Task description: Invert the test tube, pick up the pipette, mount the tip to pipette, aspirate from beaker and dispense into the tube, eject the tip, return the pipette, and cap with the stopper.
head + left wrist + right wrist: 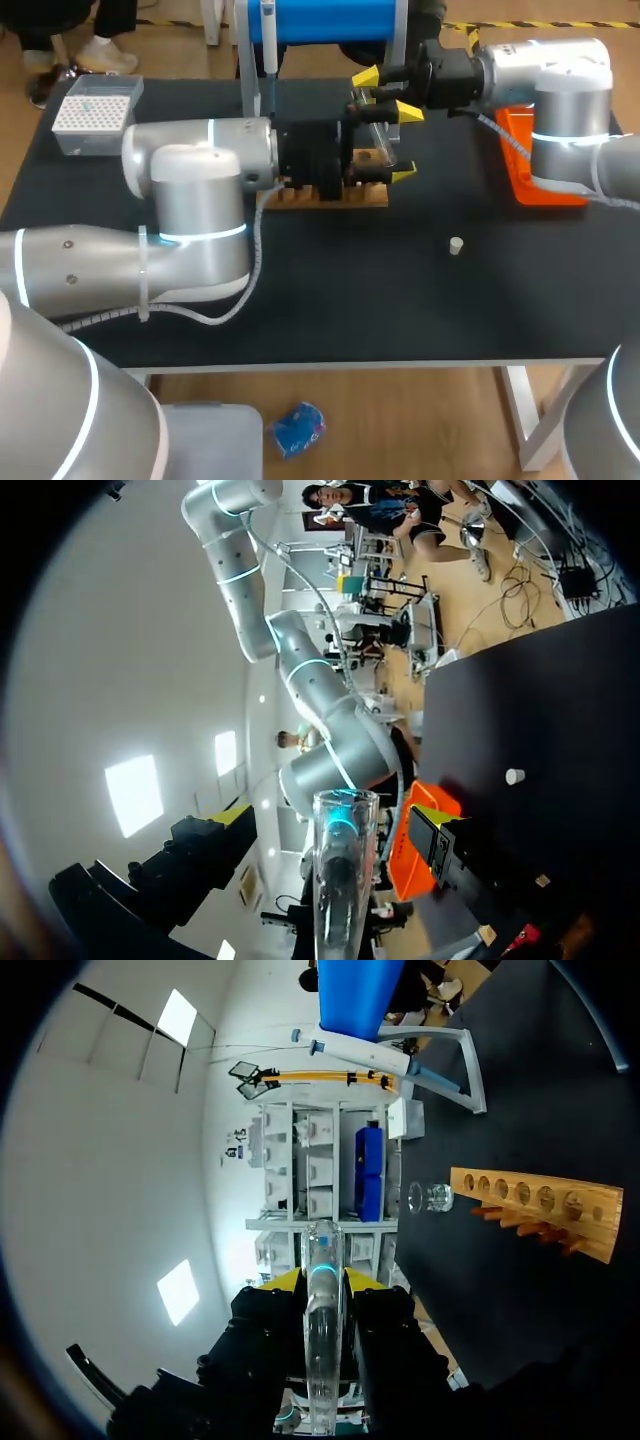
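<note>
Test tube point(322, 1360) sits clamped in the right hand point(322, 1282) over the wooden rack point(335, 197) — the left hand point(333, 818) stands spread around it, fingers not touching; stopper point(456, 245) lies well aside on the desk point(400, 310)

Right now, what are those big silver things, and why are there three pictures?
They are a robot's two arms: the left arm and the right arm. One picture looks down on the table from above. The two round ones come from a camera on each wrist. The right fingers pinch a glass tube. The left fingers stand open on either side of it. On the table are a wooden rack, a tip box, an orange tray and a small stopper. A pipette waits on its stand.
</note>
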